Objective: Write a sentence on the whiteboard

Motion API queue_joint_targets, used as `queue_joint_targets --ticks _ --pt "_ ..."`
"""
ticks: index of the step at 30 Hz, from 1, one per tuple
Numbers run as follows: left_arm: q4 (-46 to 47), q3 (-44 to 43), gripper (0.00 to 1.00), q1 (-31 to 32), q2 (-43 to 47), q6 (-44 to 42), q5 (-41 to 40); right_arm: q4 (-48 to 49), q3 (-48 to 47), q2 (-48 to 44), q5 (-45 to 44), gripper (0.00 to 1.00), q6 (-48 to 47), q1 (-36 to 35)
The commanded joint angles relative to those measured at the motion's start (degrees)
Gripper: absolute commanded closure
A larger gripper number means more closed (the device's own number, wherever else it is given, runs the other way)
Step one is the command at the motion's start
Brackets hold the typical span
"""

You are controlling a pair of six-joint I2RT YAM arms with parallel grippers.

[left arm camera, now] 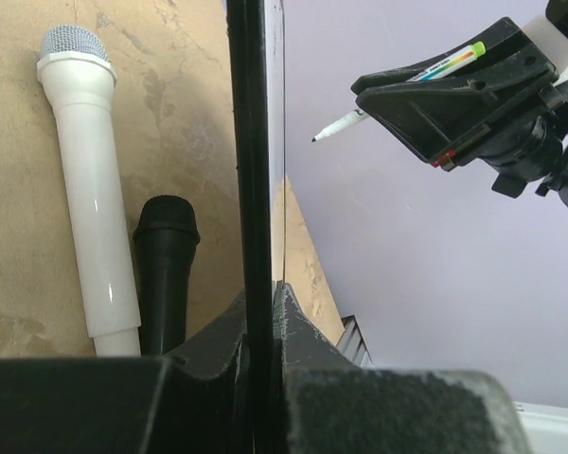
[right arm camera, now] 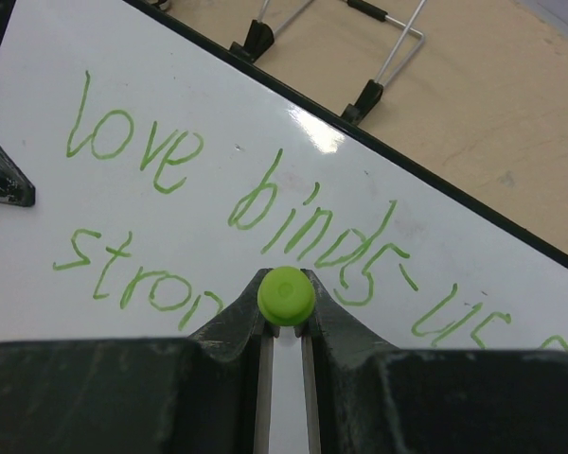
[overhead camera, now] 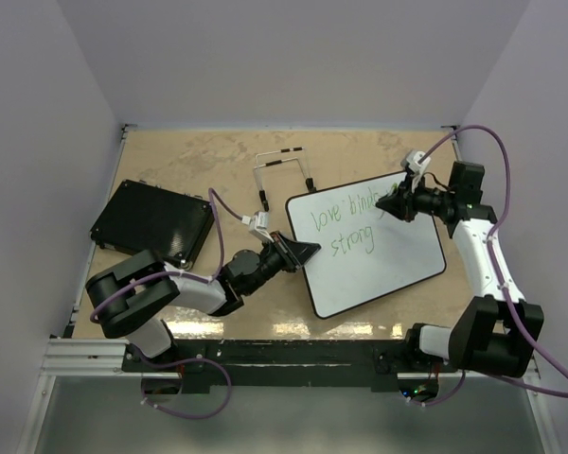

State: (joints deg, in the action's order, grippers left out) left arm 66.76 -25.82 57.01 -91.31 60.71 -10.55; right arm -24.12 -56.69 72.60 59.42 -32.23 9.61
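The whiteboard (overhead camera: 388, 255) lies tilted on the table at centre right. My left gripper (overhead camera: 301, 252) is shut on its left edge, and in the left wrist view the black frame (left arm camera: 256, 170) runs up between the closed jaws (left arm camera: 262, 295). My right gripper (overhead camera: 398, 203) hovers over the board's upper right, shut on a green marker (right arm camera: 285, 293) whose round end shows between the fingers. That marker's tip (left arm camera: 333, 129) points down at the board. The sentence (overhead camera: 346, 225) is in green, reading "love binds us" over "strong" (right arm camera: 227, 189).
A black textured pad (overhead camera: 151, 222) lies at the left. A wire stand (overhead camera: 282, 170) sits just behind the board's top edge. A white microphone (left arm camera: 90, 189) and a black microphone (left arm camera: 164, 270) lie on the table beside the board's frame. Walls close in the table on three sides.
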Motion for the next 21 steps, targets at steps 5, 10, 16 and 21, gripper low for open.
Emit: queue_joint_targets --ticks 5,10,16,21 --pt "-1.7 -3.0 1.00 -0.1 1.1 -1.3 -1.3 0.3 1.2 -1.6 -6.2 1.00 -0.4 0.2" --pt "-1.5 -3.4 1.00 -0.1 0.7 -1.2 -1.3 0.5 1.2 0.4 -7.3 1.00 0.6 0.2" --pt "-0.8 -3.5 1.00 -0.1 0.3 -1.3 -1.1 1.7 1.2 2.5 -8.2 1.00 1.6 0.1" --pt "0.0 -3.5 1.00 -0.1 -0.3 -1.3 -0.8 3.5 1.3 2.9 -9.0 1.00 2.9 -1.0"
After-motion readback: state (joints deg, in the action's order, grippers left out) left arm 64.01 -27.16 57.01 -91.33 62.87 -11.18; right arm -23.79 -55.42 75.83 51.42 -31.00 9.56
